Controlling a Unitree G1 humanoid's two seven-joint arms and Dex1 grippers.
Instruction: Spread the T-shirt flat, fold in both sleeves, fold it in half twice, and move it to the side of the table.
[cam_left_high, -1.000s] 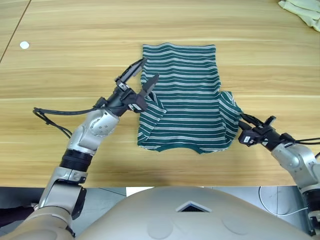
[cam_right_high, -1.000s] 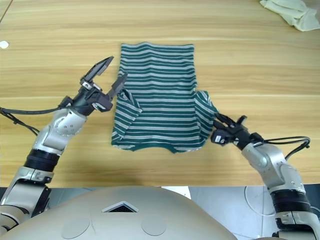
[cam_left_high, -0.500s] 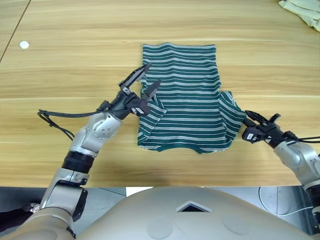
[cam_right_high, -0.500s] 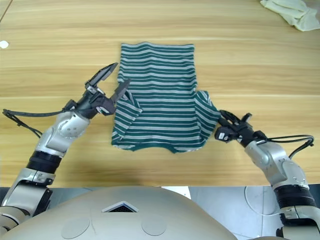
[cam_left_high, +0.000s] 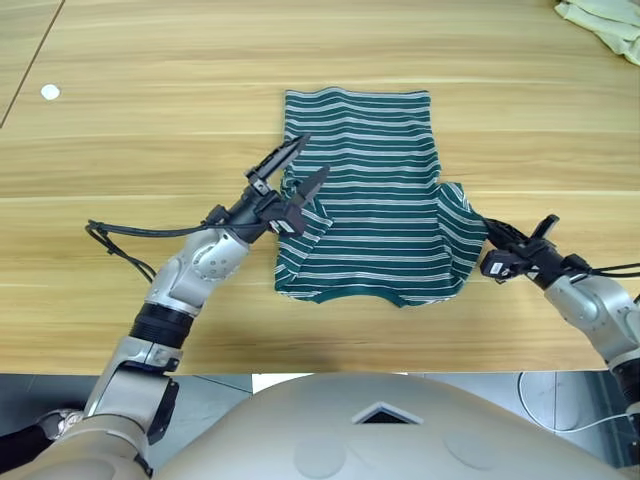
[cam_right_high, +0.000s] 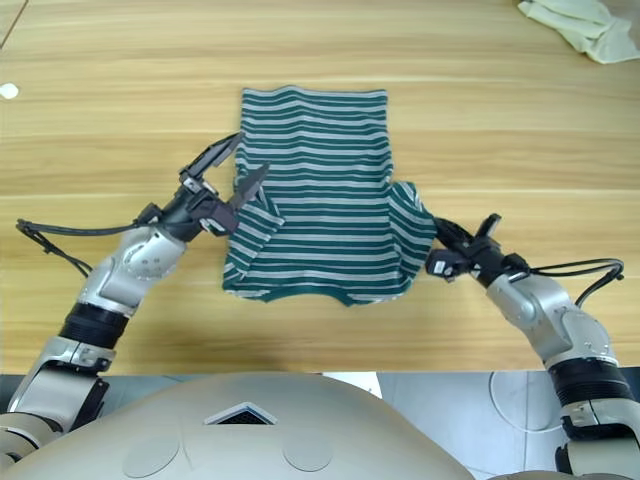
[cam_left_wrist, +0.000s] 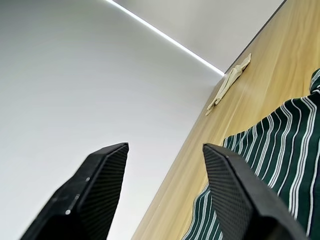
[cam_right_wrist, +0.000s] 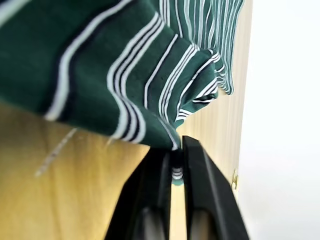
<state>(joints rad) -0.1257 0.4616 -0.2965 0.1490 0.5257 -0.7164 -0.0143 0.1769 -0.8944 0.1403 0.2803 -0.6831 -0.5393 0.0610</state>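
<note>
A green T-shirt with white stripes (cam_left_high: 370, 190) lies in the middle of the wooden table (cam_left_high: 150, 130), hem toward the far side. Its left sleeve (cam_left_high: 305, 218) is folded in over the body. The right sleeve (cam_left_high: 460, 215) bulges out at the right edge. My left gripper (cam_left_high: 310, 158) hangs open well above the shirt's left edge, nothing between its fingers (cam_left_wrist: 100, 180). My right gripper (cam_left_high: 488, 250) sits low at the right sleeve's hem. In the right wrist view its fingers (cam_right_wrist: 197, 200) are shut on a pinch of striped fabric (cam_right_wrist: 150, 90).
A crumpled cream cloth (cam_left_high: 600, 20) lies at the table's far right corner. A small white dot (cam_left_high: 50, 92) marks the far left. A black cable (cam_left_high: 120, 240) loops from my left arm over the table. The front edge (cam_left_high: 300, 372) runs close below the shirt.
My left gripper has moved slightly right and nearer, over the shirt's left edge as before, still open. The right gripper has shifted slightly at the right sleeve.
</note>
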